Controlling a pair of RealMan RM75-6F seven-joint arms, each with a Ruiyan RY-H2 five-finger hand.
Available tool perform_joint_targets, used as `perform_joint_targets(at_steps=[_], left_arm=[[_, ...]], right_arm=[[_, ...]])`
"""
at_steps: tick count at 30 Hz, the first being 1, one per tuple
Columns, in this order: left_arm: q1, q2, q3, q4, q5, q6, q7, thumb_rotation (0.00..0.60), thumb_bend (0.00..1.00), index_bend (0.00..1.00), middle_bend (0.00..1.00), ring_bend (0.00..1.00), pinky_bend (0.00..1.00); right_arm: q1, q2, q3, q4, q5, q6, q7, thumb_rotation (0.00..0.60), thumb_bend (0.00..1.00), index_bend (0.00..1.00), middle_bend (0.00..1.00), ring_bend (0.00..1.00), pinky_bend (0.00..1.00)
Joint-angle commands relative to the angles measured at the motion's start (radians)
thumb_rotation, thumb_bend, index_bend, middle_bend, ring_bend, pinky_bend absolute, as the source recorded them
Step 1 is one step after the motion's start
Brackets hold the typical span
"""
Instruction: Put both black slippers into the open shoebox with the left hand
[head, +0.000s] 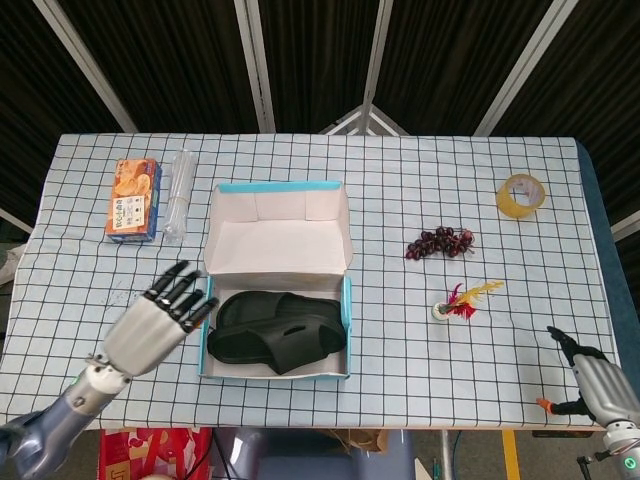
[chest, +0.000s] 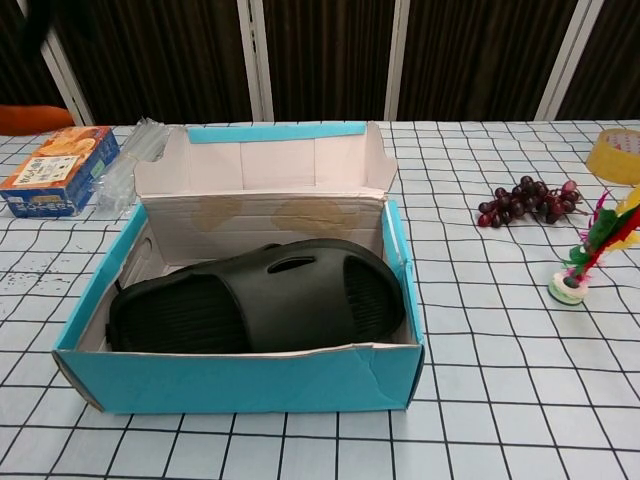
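The black slippers (head: 278, 338) are lying inside the open shoebox (head: 347, 310), filling most of its floor, one partly overlapping the other; in the chest view the slippers (chest: 255, 300) are stretching from the left wall almost to the right wall of the shoebox (chest: 250, 380), with the ribbed soles and a slot in the upper showing. The box lid (head: 278, 232) is standing up behind the box, its pale inside facing you.

Your left hand (head: 152, 322) is hovering just left of the shoebox, above the table, with its dark fingers (head: 185, 295) spread apart and pointing up toward the box corner; it is holding nothing and is touching neither the box nor the slippers. The chest view is not showing this hand clearly.

Your right hand (head: 598, 383) is sitting at the near right corner of the table (head: 420, 190), well apart from the box. Its fingers are spread wide and nothing is in it.

On the checked tablecloth, an orange snack box (head: 133, 199) is lying near the far left corner, with a clear plastic packet (head: 176, 195) just beside it on its right. To the right of the shoebox a bunch of dark grapes (head: 439, 241) is lying, a feathered shuttlecock (head: 460, 301) is sitting nearer to you than the grapes, and a roll of yellow tape (head: 521, 195) is resting near the far right edge.
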Motion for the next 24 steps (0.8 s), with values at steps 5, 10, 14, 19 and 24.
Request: perform_joint_targets(at_steps=[5,10,14,19,24], left_arm=[[0.29,0.057,0.065,0.024,-0.288,0.116,-0.133,0.6,0.23,0.26,0.3,0.19,0.18],[0.311,0.121,0.081,-0.016,-0.493,-0.089,-0.35,0.6,0.21,0.12,0.13,0.06,0.08],[0.31,0.107,0.06,0.042,-0.579,-0.174,-0.34,0.6,0.21,0.1,0.1,0.06,0.08],[0.318,0.084,0.014,0.067,-0.616,-0.168,-0.316,0.6,0.21,0.1,0.09,0.06,0.08],[0.336,0.056,-0.007,0.111,-0.567,-0.119,-0.348,0.6,0.21,0.1,0.1,0.06,0.08]], right_arm=[[-0.009,-0.022,0.011,0.012,-0.038,0.056,-0.018,0.6,0.16,0.08,0.16,0.22,0.15],[-0.02,-0.043,0.019,0.027,-0.069,0.109,-0.032,0.6,0.16,0.08,0.16,0.21,0.15],[-0.031,-0.058,0.024,0.035,-0.085,0.148,-0.053,0.6,0.16,0.08,0.16,0.2,0.15],[-0.043,-0.081,0.032,0.051,-0.113,0.199,-0.068,0.6,0.16,0.08,0.16,0.18,0.15],[-0.055,-0.1,0.036,0.068,-0.139,0.242,-0.082,0.6,0.16,0.08,0.16,0.17,0.15]])
